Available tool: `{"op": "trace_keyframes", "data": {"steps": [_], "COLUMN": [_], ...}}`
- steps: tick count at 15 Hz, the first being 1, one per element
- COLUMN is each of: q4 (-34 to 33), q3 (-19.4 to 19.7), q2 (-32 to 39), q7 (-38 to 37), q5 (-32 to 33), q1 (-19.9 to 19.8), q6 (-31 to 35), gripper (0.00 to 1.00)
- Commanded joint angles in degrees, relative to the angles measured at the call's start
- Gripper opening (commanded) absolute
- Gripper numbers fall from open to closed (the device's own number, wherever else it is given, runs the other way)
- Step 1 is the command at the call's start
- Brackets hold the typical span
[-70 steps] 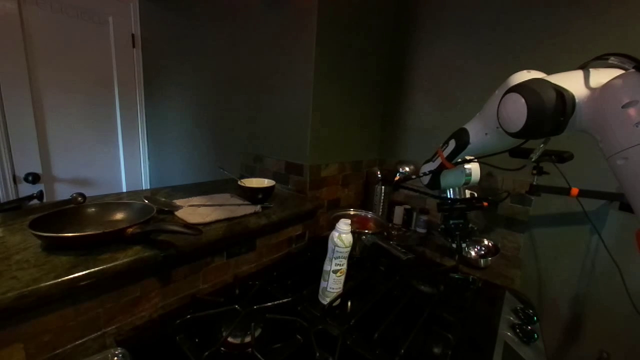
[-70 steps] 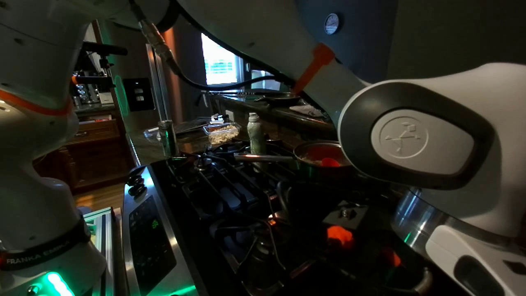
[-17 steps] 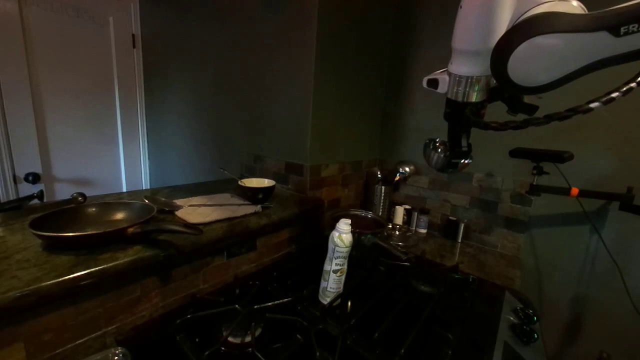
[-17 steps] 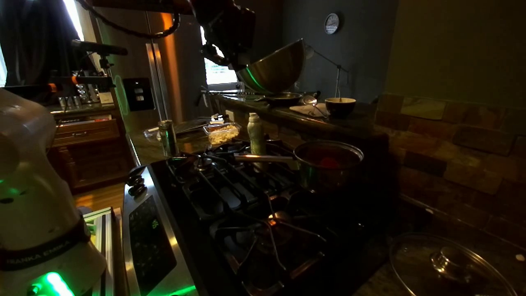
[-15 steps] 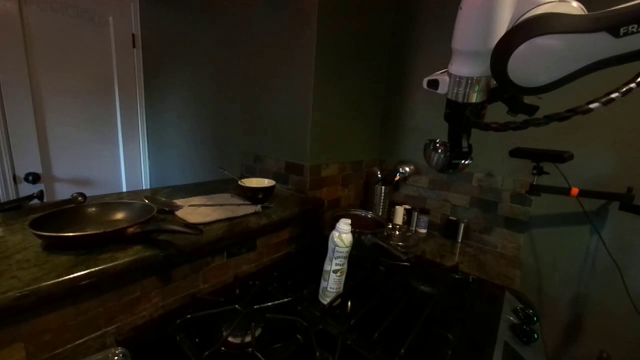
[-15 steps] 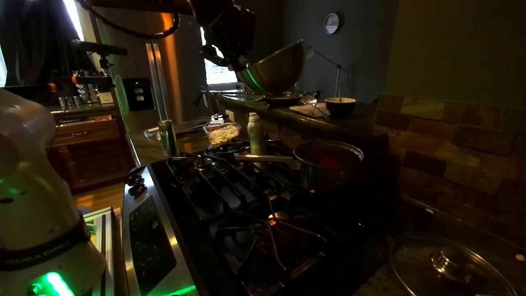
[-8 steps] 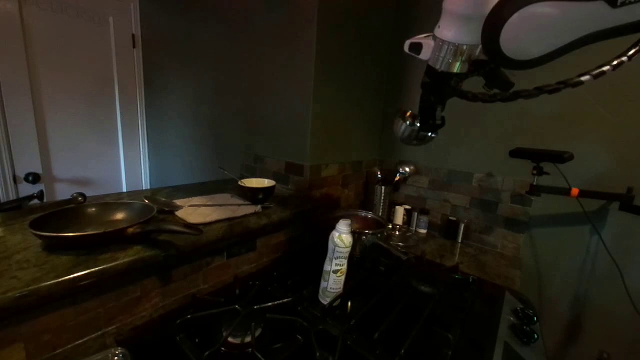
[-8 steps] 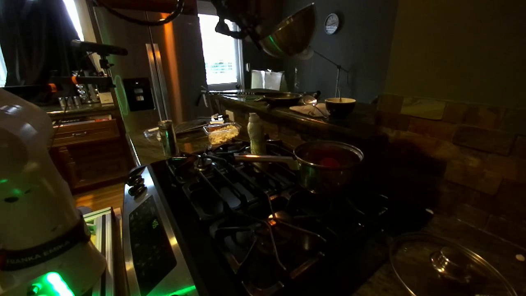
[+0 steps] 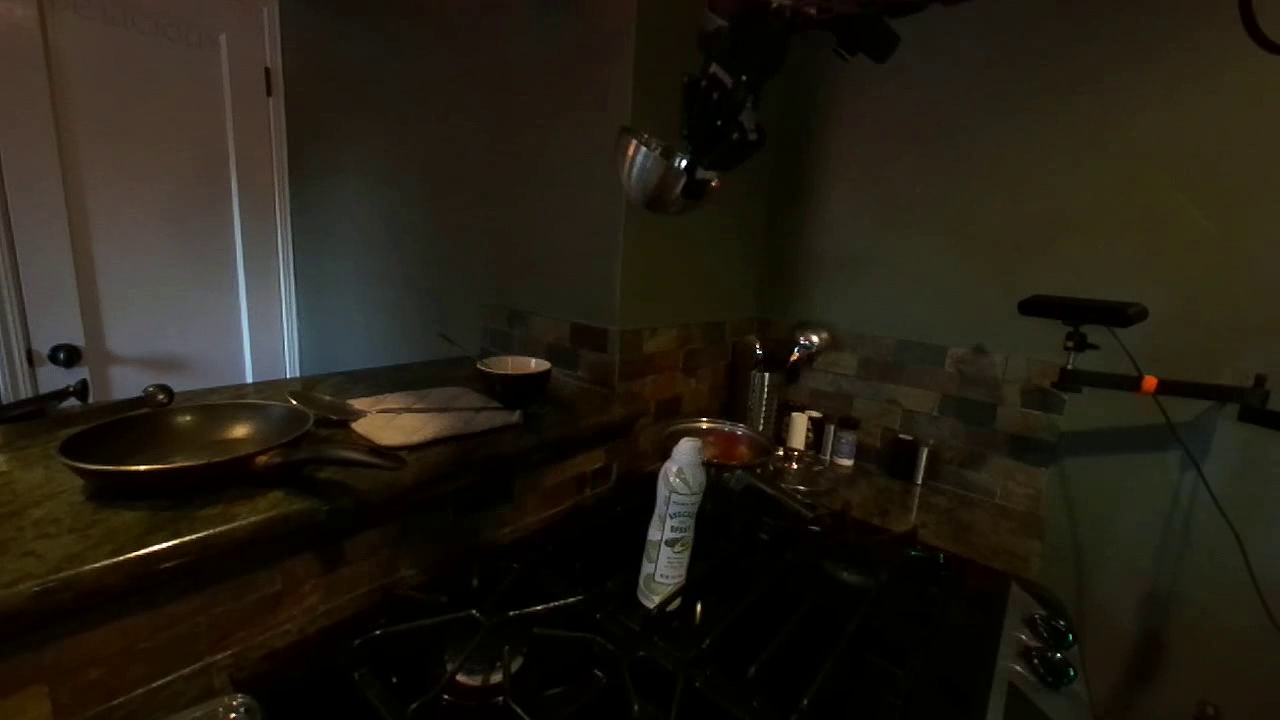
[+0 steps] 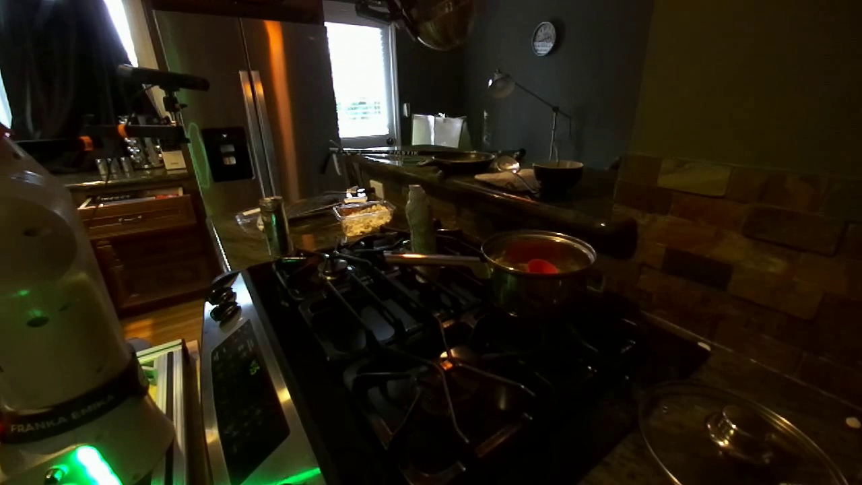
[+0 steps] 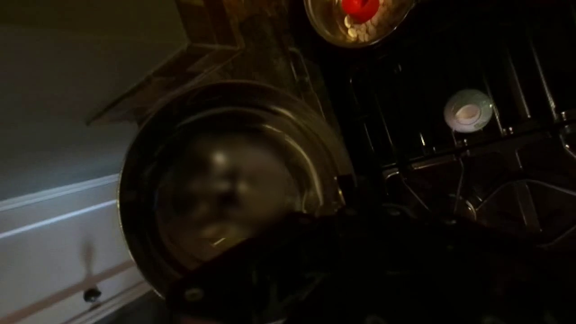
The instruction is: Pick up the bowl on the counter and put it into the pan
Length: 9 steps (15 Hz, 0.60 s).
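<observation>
We see open air above the pan (image 9: 185, 440) and beside our raised steel bowl (image 9: 652, 178); lower down, the spray bottle (image 9: 669, 530), pot (image 10: 528, 291) and dark bowl (image 9: 515, 384) stand in the way.

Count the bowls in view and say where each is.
2: the steel bowl, held tilted in the air by the pincer, and the dark bowl with the pale inside, on the raised counter. Others may be hidden in the shadows.

A window (image 10: 359, 81) glows beside a stainless-steel refrigerator (image 10: 199, 87); stone-tile backsplash (image 10: 774, 229) edges the dim walls (image 9: 450, 150); a pale paneled door (image 9: 150, 200) catches light.
</observation>
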State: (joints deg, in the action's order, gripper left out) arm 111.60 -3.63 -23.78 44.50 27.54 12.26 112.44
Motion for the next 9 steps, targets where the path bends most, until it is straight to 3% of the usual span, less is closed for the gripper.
{"op": "trace_keyframes", "data": {"steps": [1, 2, 5, 8, 9], "q4": [-9.00, -4.96, -8.40, -8.37, -9.57], "q3": [0.95, -1.37, -0.81, -0.99, -0.87], "q2": [6.20, 3.72, 6.06, 6.68, 8.25], "q7": [13.04, 6.31, 11.18, 10.20, 14.57], "q5": [-3.87, -2.01, -3.04, -2.69, -3.97], "q1": [0.90, -0.78, -1.03, -1.51, -0.57], "q6": [1.03, 0.33, 0.81, 0.40, 1.05], "gripper": [0.01, 0.03, 0.03, 0.01, 0.01]}}
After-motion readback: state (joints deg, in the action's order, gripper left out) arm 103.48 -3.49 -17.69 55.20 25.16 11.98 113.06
